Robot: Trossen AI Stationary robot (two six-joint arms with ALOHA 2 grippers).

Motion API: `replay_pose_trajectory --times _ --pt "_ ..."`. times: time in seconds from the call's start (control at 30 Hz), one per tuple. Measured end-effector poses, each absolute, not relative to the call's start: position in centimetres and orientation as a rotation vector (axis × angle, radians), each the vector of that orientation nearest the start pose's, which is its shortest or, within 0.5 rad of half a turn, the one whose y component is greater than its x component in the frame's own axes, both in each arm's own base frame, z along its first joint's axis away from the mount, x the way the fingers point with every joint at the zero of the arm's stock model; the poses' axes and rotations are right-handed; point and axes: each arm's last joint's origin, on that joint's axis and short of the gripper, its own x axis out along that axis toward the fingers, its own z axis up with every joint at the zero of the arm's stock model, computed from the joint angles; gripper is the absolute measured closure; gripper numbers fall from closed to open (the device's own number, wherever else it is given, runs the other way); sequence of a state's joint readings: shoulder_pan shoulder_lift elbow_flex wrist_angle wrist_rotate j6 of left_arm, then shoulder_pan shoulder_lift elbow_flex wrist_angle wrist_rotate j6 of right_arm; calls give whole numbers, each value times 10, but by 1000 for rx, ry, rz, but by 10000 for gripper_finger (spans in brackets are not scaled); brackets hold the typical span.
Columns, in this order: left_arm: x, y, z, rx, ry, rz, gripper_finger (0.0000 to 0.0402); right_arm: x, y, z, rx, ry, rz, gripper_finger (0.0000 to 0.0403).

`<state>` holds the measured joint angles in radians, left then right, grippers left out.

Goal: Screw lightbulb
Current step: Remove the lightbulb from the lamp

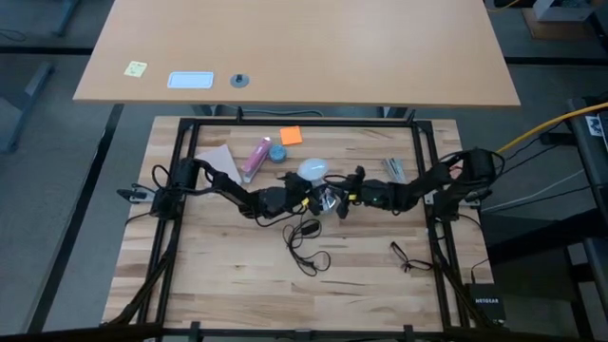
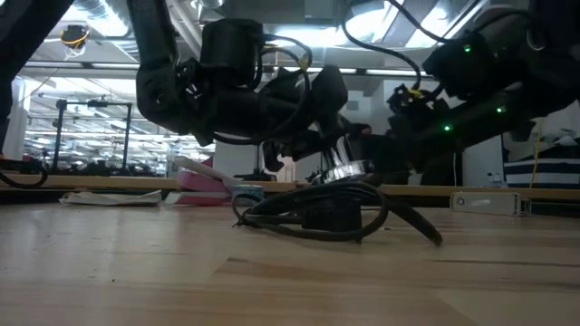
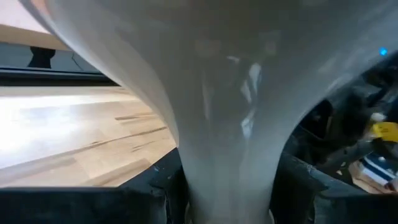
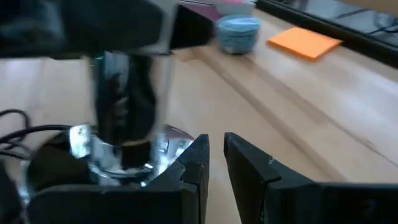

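high view: both arms met at the middle of the worktop (image 1: 237, 275). the left gripper (image 1: 306, 195) and right gripper (image 1: 350, 198) sat either side of the shiny lamp base (image 1: 330, 200), with the white bulb (image 1: 313, 170) just behind them. a black cord (image 1: 306, 249) looped toward the front edge. a pink tube (image 1: 255, 158), a small blue thing (image 1: 276, 151) and an orange note (image 1: 291, 135) lay further back.

low view: the base (image 2: 346, 170) hung tilted off the wood between the dark arms, cord (image 2: 317, 215) piled underneath it.

left wrist view: the bulb (image 3: 224, 93) filled nearly everything, and its narrow neck ran down between the left fingers (image 3: 158, 180), which were part open around it.

right wrist view: the right fingers (image 4: 193, 168) were nearly together with a thin gap between them, right beside the base (image 4: 118, 155). couldn't tell if they actually pinched its rim. blue thing (image 4: 237, 32) and orange note (image 4: 305, 42) sat beyond.
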<state>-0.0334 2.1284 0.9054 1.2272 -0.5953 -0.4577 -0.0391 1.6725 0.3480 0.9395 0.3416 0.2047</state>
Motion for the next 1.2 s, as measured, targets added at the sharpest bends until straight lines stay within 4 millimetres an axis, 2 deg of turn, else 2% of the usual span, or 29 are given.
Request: replay_pose_trajectory --times 0.17,0.4,0.67,0.93,1.2 --pt "392 5 117 -394 -107 558 241 259 -17 106 211 356 -345 343" --pt "392 12 115 -311 -61 585 241 259 -6 84 295 561 -387 343" --pt "391 12 111 -251 -5 601 241 264 5 87 234 524 -471 343" --pt "391 19 110 -47 69 612 241 264 4 87 223 512 -508 343" --pt "391 19 110 -24 82 610 241 264 5 88 215 519 -489 343"
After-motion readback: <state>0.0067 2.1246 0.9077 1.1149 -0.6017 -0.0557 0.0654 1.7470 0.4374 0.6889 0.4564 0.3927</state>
